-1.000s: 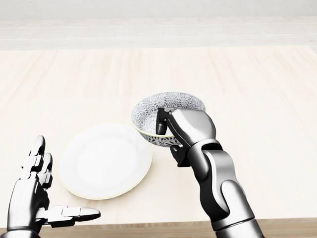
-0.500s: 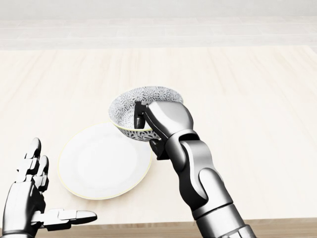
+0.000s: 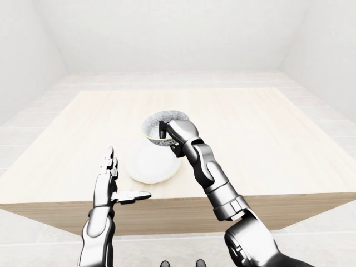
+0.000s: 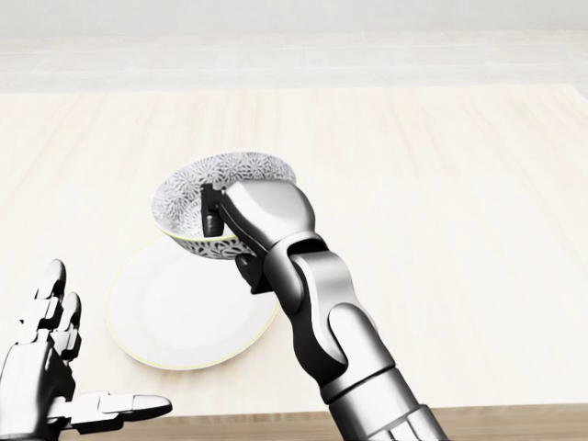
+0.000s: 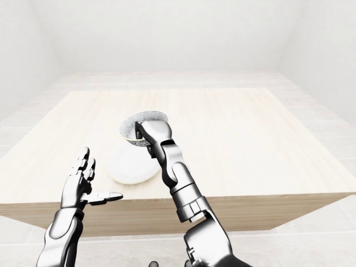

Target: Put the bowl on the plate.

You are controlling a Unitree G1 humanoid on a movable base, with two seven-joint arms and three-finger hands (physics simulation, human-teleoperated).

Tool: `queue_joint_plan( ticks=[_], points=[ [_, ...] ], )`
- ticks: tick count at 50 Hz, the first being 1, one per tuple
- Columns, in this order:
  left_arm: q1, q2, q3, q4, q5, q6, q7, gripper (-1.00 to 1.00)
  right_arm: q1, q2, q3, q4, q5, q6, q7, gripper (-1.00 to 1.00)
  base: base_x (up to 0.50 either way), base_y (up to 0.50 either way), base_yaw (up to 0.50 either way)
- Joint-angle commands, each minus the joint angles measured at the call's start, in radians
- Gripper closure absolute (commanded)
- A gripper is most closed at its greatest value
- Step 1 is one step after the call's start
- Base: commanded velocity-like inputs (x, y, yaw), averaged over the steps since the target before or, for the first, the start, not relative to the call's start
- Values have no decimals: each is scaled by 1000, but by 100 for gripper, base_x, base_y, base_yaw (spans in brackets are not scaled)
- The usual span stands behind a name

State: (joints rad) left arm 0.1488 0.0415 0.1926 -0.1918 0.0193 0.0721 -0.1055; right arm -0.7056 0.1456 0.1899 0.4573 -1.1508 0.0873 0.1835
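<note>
A patterned grey-and-white bowl [image 4: 204, 193] hangs tilted above the upper edge of the white plate [image 4: 179, 317], which lies flat on the wooden table [image 4: 441, 184]. My right hand [image 4: 230, 225] is shut on the bowl's right rim, one finger inside and the rest under the wall. The hand's shell hides part of the bowl's right side. My left hand [image 4: 55, 367] is open at the lower left of the head view, fingers spread, thumb pointing right, apart from the plate.
The table's near edge [image 3: 167, 203] runs just below the plate, with pale floor beyond it. White walls surround the table on three sides in the eye views.
My right hand has carried the bowl leftward, from right of the plate to above the plate's upper edge. The left hand has sunk slightly lower in the head view.
</note>
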Motion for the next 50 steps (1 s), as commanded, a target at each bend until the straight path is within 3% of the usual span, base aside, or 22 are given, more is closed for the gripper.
queue_joint_plan(
  ticks=[1, 14, 50],
  points=[
    [9, -2, 10, -14, -1, 3, -7, -100, -10, 46, 19, -9, -17, 0, -14, 100, 0, 0, 0],
    [4, -4, 13, -25, 1, 15, -8, -100, 3, 81, 31, 38, -21, 0, -47, 100, 0, 0, 0],
    [23, -8, 28, -47, 2, 15, -20, -100, -26, 156, 63, 236, -15, 0, -153, 100, 0, 0, 0]
  ],
)
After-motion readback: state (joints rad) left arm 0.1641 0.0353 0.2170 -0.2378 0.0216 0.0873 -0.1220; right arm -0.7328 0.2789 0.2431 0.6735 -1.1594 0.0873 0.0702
